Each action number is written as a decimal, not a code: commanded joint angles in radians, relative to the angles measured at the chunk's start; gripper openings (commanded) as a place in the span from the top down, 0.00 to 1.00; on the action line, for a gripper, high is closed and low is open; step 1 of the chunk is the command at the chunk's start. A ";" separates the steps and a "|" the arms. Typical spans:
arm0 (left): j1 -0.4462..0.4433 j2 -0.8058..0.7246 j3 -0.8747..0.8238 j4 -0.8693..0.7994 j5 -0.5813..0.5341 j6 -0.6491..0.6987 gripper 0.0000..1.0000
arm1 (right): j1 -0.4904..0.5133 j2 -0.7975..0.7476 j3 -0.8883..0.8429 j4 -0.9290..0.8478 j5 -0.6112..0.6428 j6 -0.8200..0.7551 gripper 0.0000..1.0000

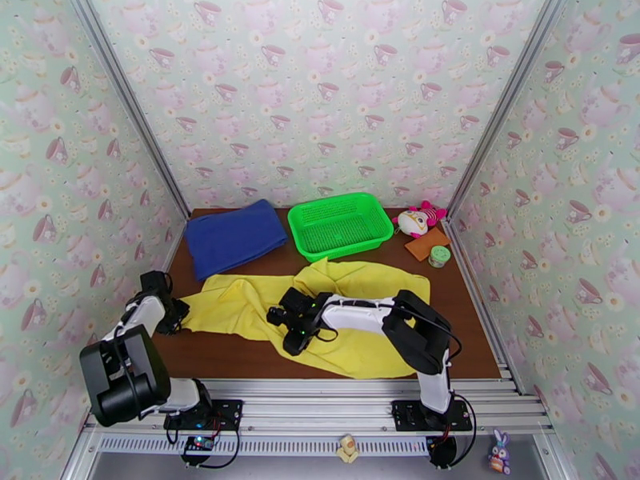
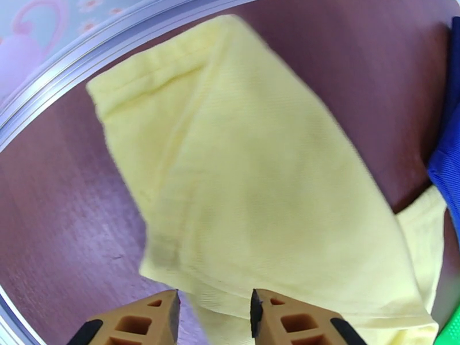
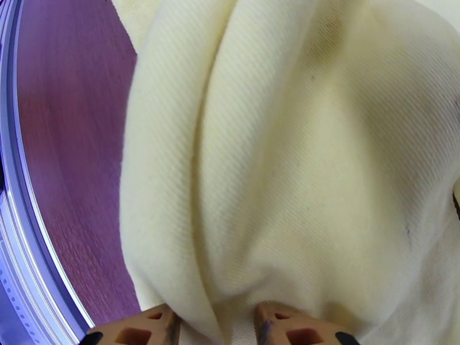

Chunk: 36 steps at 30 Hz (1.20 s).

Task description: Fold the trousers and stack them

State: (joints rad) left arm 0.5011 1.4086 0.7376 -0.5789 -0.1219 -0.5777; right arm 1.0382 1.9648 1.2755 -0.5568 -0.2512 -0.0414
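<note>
right gripper [image 3: 215,320]: its two tan fingertips sit at the bottom edge of the right wrist view, partly closed and pinching a raised fold of the trousers [image 3: 287,168]. creases in the yellow cloth converge toward the grip. bare counter [image 3: 69,168] shows beside the fold.

left gripper [image 2: 214,310]: the jaws stand apart with nothing clamped. a hemmed edge of the trousers lies just beyond the fingertips, flat on the counter.

seen from above, the trousers are spread across the middle of the counter, with the left gripper at their left end and the right gripper over their centre. a dark blue folded cloth [image 1: 234,236] and a green basket [image 1: 340,224] lie behind them.
</note>
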 commanded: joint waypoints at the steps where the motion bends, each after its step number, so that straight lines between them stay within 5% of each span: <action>1: 0.038 0.007 -0.015 0.011 -0.049 -0.019 0.62 | -0.004 0.058 0.000 -0.025 0.002 -0.020 0.60; 19: 0.071 0.092 -0.017 0.090 0.025 -0.031 0.63 | -0.003 0.067 0.004 -0.040 -0.002 -0.023 0.60; 27: 0.070 0.110 -0.041 0.099 0.026 -0.042 0.82 | -0.004 0.063 0.003 -0.046 0.000 -0.025 0.59; 36: 0.070 -0.123 -0.021 -0.012 -0.011 -0.065 0.95 | -0.004 0.065 0.007 -0.049 -0.002 -0.026 0.60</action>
State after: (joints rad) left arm 0.5663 1.3712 0.7063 -0.5293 -0.1013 -0.6239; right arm 1.0332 1.9743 1.2896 -0.5755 -0.2653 -0.0502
